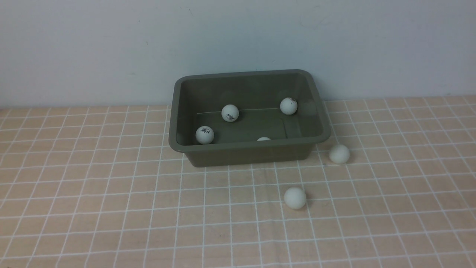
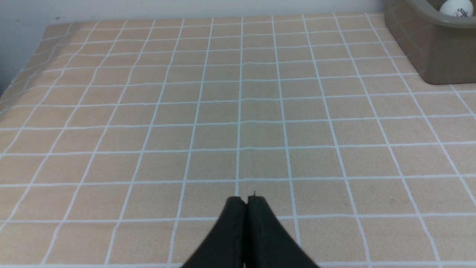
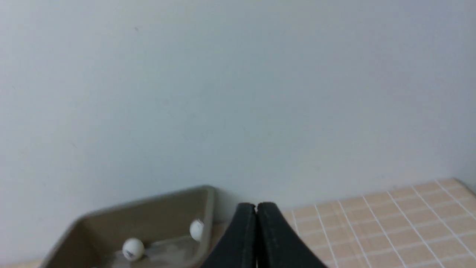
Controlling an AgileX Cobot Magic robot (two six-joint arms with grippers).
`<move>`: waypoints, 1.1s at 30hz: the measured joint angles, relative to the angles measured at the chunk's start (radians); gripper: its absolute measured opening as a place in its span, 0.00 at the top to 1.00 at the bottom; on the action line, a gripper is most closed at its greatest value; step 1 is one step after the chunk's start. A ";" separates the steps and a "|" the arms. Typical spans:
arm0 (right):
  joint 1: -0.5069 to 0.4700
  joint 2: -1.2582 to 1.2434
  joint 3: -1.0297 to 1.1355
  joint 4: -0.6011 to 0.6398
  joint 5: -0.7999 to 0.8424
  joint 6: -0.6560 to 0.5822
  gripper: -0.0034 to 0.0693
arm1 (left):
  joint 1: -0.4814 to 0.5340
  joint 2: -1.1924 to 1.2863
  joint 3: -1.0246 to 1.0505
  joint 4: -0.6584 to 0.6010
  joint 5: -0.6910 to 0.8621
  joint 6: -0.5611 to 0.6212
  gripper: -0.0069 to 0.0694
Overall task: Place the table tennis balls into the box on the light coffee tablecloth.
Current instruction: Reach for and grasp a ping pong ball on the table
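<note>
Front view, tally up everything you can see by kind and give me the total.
6 table tennis balls: 4 inside, 2 outside
1 box
1 tablecloth
Total: 8

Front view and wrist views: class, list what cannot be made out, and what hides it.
- Front view: one ball mostly hidden behind the near wall of the box; ball logos too small to read.
- Left wrist view: box and left gripper cut off by the picture's edges.
- Right wrist view: blurred; right gripper cut off likewise.
</note>
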 joint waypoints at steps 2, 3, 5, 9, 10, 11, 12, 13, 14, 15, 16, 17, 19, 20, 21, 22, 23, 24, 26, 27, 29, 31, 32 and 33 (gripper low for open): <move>0.000 0.000 0.000 0.035 -0.054 0.000 0.97 | 0.000 0.000 0.000 0.000 0.000 0.000 1.00; 0.000 0.000 0.000 0.047 -0.078 0.000 0.97 | 0.000 0.000 0.000 0.000 0.000 0.000 1.00; 0.000 0.000 0.000 0.056 -0.115 0.000 0.97 | 0.000 0.000 0.000 0.000 0.000 0.000 1.00; 0.000 0.000 0.000 0.060 -0.159 0.000 0.97 | 0.000 0.000 0.000 0.000 0.000 0.000 1.00; 0.000 0.000 0.000 0.068 -0.160 0.000 0.97 | 0.000 0.000 0.000 0.000 0.000 0.000 1.00; 0.000 0.000 0.000 0.075 -0.164 0.000 0.97 | 0.000 0.000 0.000 0.000 0.000 0.000 1.00; 0.000 0.000 0.000 0.079 -0.165 0.000 0.97 | 0.000 0.000 0.000 0.000 0.000 0.000 1.00; 0.000 0.000 0.000 0.079 -0.165 0.000 0.97 | 0.000 0.000 0.000 0.000 0.000 0.000 1.00; 0.000 0.000 0.000 0.081 -0.160 0.000 0.97 | 0.000 0.000 0.000 0.000 0.000 0.000 1.00; 0.000 0.000 -0.001 0.082 -0.150 -0.002 0.97 | 0.000 0.000 0.000 0.000 0.000 0.000 1.00; 0.000 0.000 -0.001 0.085 -0.134 -0.005 0.97 | 0.000 0.000 0.000 0.000 0.000 0.000 1.00; 0.000 0.004 -0.001 0.090 -0.108 -0.013 0.97 | 0.000 0.000 0.000 0.000 0.000 0.000 1.00; 0.000 0.017 -0.002 0.109 -0.050 -0.037 0.97 | 0.000 0.000 0.000 0.000 0.000 0.000 1.00; 0.000 0.037 -0.003 0.135 0.006 -0.080 0.97 | 0.000 0.000 0.000 0.000 0.000 0.000 1.00; 0.000 0.061 -0.003 0.163 0.079 -0.150 0.97 | 0.000 0.000 0.000 0.000 0.000 0.000 1.00; 0.000 0.084 -0.003 0.188 0.128 -0.194 0.97 | 0.000 0.000 0.000 0.000 0.000 0.000 1.00; 0.000 0.123 -0.003 0.232 0.194 -0.317 0.97 | 0.000 0.000 0.000 0.000 0.000 0.000 1.00; 0.000 0.160 -0.003 0.273 0.230 -0.395 0.97 | 0.000 0.000 0.000 0.000 0.000 0.000 1.00; 0.000 0.229 -0.003 0.353 0.295 -0.565 0.96 | 0.000 0.000 0.000 0.000 0.000 0.000 1.00; 0.000 0.260 -0.003 0.394 0.309 -0.643 0.96 | 0.000 0.000 0.000 0.000 0.000 0.000 1.00; 0.000 0.334 -0.003 0.498 0.321 -0.741 0.93 | 0.000 0.000 0.000 0.000 0.000 0.000 1.00; 0.000 0.422 -0.003 0.620 0.321 -0.831 0.87 | 0.000 0.000 0.000 0.000 0.000 0.000 1.00; 0.000 0.467 -0.003 0.683 0.318 -0.880 0.84 | 0.000 0.000 0.000 0.000 0.000 0.000 1.00; 0.000 0.512 -0.003 0.726 0.313 -0.922 0.79 | 0.000 0.000 0.000 0.000 0.000 0.000 1.00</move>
